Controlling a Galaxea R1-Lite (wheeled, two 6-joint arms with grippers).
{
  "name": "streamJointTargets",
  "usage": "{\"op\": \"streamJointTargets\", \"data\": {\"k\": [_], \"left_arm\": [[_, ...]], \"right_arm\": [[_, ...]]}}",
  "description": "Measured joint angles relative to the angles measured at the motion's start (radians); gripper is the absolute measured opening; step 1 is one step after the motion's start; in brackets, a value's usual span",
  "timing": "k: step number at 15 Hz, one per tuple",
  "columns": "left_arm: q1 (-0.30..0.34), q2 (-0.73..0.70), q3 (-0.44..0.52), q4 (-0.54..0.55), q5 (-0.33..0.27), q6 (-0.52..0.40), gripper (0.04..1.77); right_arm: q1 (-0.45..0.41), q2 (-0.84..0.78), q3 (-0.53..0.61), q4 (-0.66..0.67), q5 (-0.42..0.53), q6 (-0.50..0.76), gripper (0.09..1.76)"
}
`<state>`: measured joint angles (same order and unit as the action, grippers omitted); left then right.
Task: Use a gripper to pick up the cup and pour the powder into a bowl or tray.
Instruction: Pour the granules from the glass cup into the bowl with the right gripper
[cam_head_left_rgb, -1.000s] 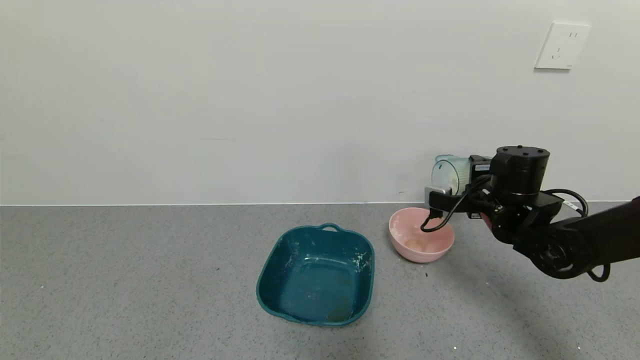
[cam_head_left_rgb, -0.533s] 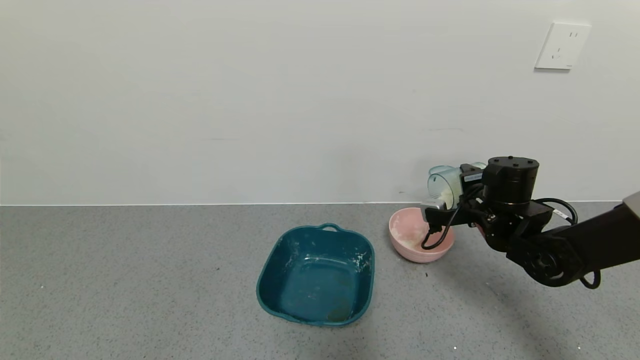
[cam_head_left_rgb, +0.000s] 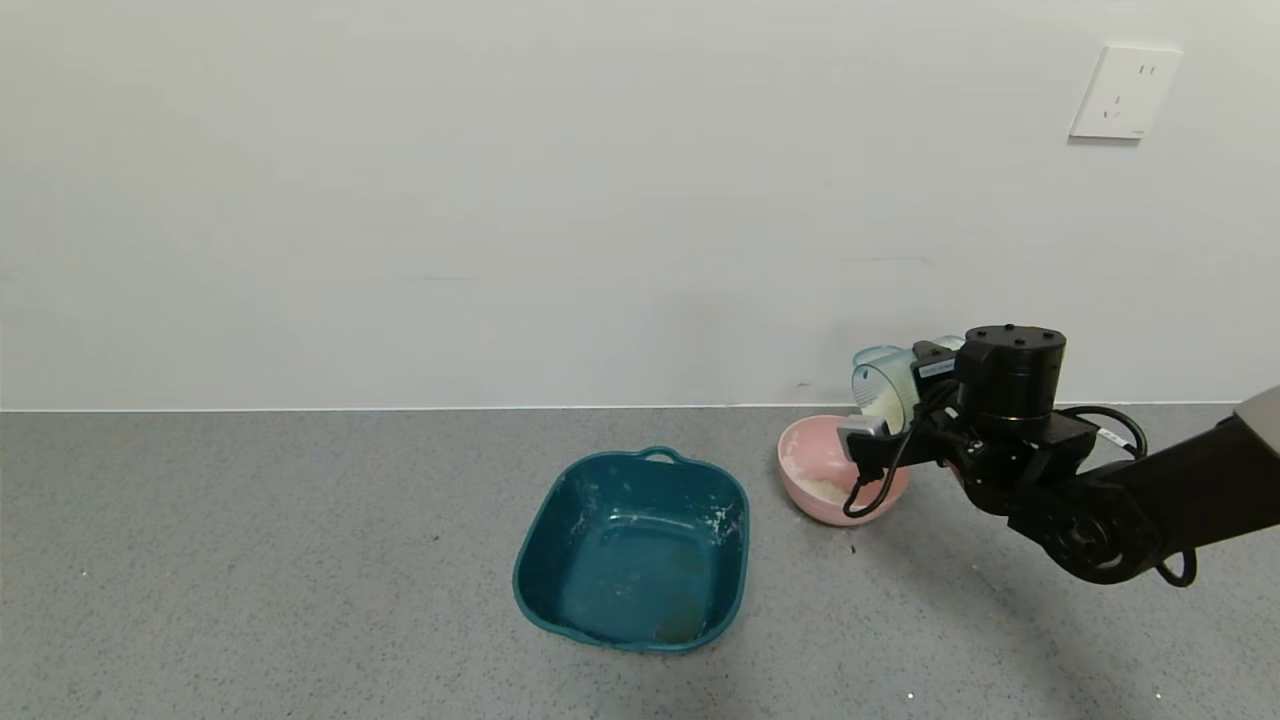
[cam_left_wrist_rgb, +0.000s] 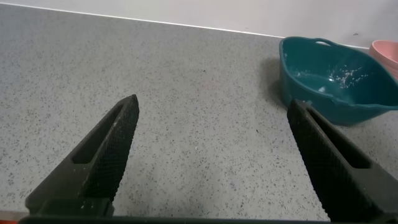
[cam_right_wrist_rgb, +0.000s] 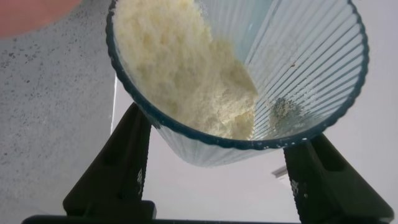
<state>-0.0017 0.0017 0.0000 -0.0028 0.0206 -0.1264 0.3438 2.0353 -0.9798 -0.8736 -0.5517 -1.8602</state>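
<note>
My right gripper (cam_head_left_rgb: 905, 380) is shut on the ribbed pale blue-green cup (cam_head_left_rgb: 880, 388) and holds it tipped on its side, mouth toward the left, just above the pink bowl (cam_head_left_rgb: 800, 455). White powder (cam_head_left_rgb: 825, 489) lies in the bowl's bottom. In the right wrist view the cup (cam_right_wrist_rgb: 305, 74) sits between the black fingers (cam_right_wrist_rgb: 124, 162), and clumpy powder (cam_right_wrist_rgb: 186, 68) slides toward its rim. My left gripper (cam_left_wrist_rgb: 211, 118) is open and empty, low over the bare counter and out of the head view.
The dark teal tray (cam_head_left_rgb: 632, 548) with handles stands left of the bowl; it also shows in the left wrist view (cam_left_wrist_rgb: 336, 84). The wall runs right behind the bowl. A wall socket (cam_head_left_rgb: 1125, 92) is at upper right.
My right gripper has come down and a little left with the cup, tilting it further. Powder has moved to the cup's mouth and white powder now lies in the pink bowl.
</note>
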Motion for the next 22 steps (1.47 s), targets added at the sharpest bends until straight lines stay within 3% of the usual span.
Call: {"op": "streamJointTargets", "data": {"k": [8, 22], "left_arm": [[0.000, 0.000, 0.000, 0.000, 0.000, 0.000, 1.72], [0.000, 0.000, 0.000, 0.000, 0.000, 0.000, 1.72]], "right_arm": [[0.006, 0.006, 0.014, 0.007, -0.001, -0.071, 1.30], [0.042, 0.000, 0.026, -0.023, -0.139, -0.080, 1.30]]}}
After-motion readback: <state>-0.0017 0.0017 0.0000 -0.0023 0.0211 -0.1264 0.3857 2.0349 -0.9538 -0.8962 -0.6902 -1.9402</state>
